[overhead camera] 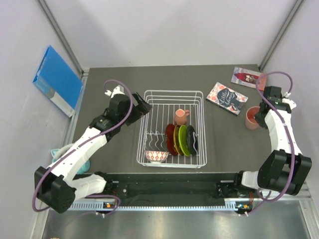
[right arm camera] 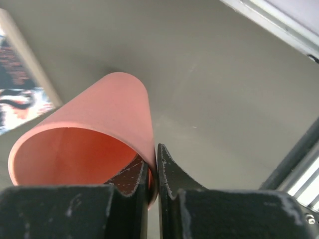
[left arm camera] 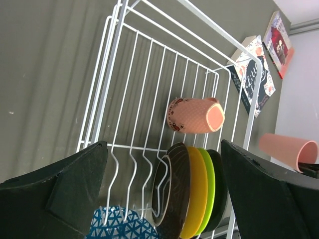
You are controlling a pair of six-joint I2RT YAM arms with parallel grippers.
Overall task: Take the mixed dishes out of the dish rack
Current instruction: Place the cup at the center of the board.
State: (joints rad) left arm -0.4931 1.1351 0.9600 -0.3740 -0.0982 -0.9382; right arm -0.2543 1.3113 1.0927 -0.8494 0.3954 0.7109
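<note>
**At the bench [overhead camera: 227, 144] right side: right claw [right arm camera: 152, 155] clamped on tall pink cup [right arm camera: 99, 114]**

One finger sits inside the cup wall and one outside. The cup is well apart from the dish rack [overhead camera: 172, 92]. The left claw [left arm camera: 163, 144] has its jaws wide apart at the rack's left rim and holds nothing. In the rack: salmon mug [overhead camera: 181, 116] upside down, plates [overhead camera: 182, 139] upright in slots, patterned bowl [overhead camera: 156, 156] at the near-left corner.

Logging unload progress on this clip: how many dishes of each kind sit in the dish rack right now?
Plates: 4 (red plate, amber plate, lime-green plate, black plate)
Mugs: 1 (small salmon mug)
Bowls: 1 (small patterned bowl)
Total in the dish rack: 6
Outside it: 1 tall pink cup, held by the right gripper
</note>
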